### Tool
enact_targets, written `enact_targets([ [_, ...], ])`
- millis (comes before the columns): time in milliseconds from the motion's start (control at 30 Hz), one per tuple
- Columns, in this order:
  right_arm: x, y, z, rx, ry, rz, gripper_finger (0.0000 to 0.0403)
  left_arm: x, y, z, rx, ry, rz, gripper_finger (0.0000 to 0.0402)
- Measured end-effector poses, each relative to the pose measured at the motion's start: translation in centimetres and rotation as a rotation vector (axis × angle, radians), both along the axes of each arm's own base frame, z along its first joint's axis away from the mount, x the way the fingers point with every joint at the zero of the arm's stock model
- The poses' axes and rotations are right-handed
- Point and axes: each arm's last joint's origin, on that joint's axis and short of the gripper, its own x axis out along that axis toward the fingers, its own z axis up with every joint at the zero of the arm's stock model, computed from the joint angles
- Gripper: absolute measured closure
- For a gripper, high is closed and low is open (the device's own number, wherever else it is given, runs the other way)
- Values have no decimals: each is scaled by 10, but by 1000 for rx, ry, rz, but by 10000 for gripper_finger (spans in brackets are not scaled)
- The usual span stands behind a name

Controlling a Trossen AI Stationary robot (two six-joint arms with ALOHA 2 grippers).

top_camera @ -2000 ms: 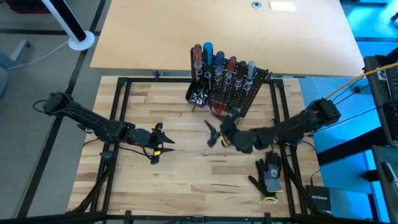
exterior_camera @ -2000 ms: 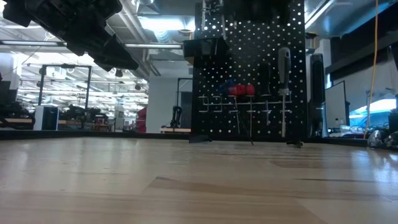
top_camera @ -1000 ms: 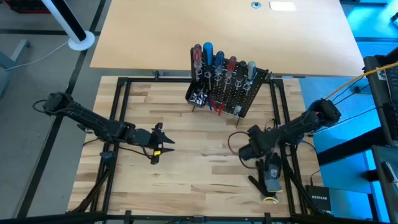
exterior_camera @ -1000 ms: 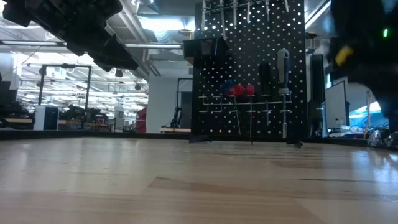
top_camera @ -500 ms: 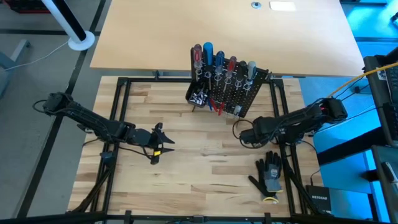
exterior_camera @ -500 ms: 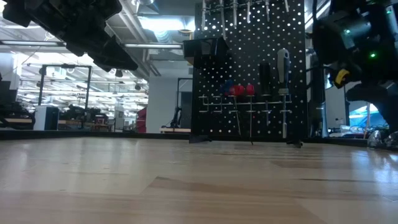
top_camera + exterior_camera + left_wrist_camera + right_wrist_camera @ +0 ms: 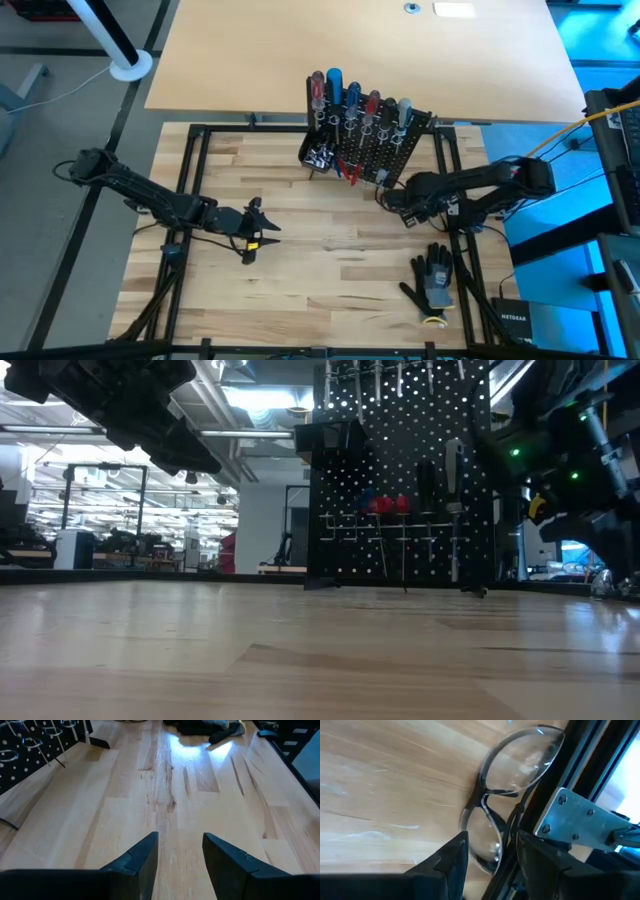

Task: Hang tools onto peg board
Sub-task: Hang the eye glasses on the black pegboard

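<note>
Left gripper (image 7: pixel 252 232) hanging over bare wood, fingers parted, nothing held, peg board (image 7: pixel 385 152) standing at the table's back edge with the tools (image 7: pixel 352 102) racked in it, right gripper (image 7: pixel 397 197) low beside the board's foot, fingers apart and empty above clear safety glasses (image 7: pixel 507 795), work glove (image 7: pixel 432 282) lying near the right edge

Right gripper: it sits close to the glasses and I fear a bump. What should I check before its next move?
1. Right gripper empty: ok, fingers apart, gripping nothing.
2. Glasses clear of it: not ok, they lie right at the fingers.
3. Left gripper out of the way: ok, open, far across the table.
4. Tools seated on peg board: ok.
5. Loose tools left on the table: none.
</note>
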Motion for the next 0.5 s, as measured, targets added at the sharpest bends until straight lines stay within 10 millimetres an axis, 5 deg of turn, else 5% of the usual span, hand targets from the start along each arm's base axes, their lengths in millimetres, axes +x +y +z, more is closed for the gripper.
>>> enact_targets([
  [500, 9, -16, -22, 136, -105, 40, 238, 0, 0, 0, -2, 2, 1, 256],
])
